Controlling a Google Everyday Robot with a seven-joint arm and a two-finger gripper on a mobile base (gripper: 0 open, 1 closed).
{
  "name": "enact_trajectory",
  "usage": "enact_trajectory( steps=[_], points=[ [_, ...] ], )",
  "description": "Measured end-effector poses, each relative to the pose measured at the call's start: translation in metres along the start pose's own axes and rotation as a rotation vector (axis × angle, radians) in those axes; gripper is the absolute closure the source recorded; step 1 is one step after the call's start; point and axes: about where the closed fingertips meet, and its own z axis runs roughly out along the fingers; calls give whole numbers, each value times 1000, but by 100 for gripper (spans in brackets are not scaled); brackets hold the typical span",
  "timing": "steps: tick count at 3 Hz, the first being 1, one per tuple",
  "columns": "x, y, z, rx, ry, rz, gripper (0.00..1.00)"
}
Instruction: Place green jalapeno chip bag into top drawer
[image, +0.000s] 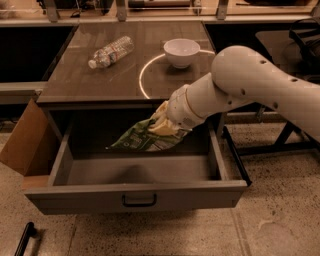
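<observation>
The pincer (161, 125) sits at the end of the white arm (240, 85), low in front of the tabletop's front edge and over the open top drawer (135, 192), towards its right rear; its pale fingers are closed narrowly on the upper right end of the green jalapeno chip bag (137, 140), gripping the crumpled pale end of it; the bag hangs from the pincer down and to the left, tilted, its green body with white lettering inside the drawer's opening and above the drawer floor; whether its lower tip touches the floor cannot be told; the drawer is pulled fully out, a grey box with a plain front panel and a small dark pull handle (139, 201) at centre; above it the dark tabletop (100, 80) carries a clear plastic water bottle (111, 51) lying on its side at the left rear, and a white bowl (181, 52) at the right rear, well apart from the bottle; a cardboard box (25, 140) leans beside the drawer's left wall.
</observation>
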Motion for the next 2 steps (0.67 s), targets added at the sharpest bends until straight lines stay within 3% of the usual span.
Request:
enact_trajectory(
  steps=[1, 2],
  points=[
    [33, -3, 13, 37, 32, 70, 58],
    [51, -8, 18, 66, 40, 108, 35]
  ],
)
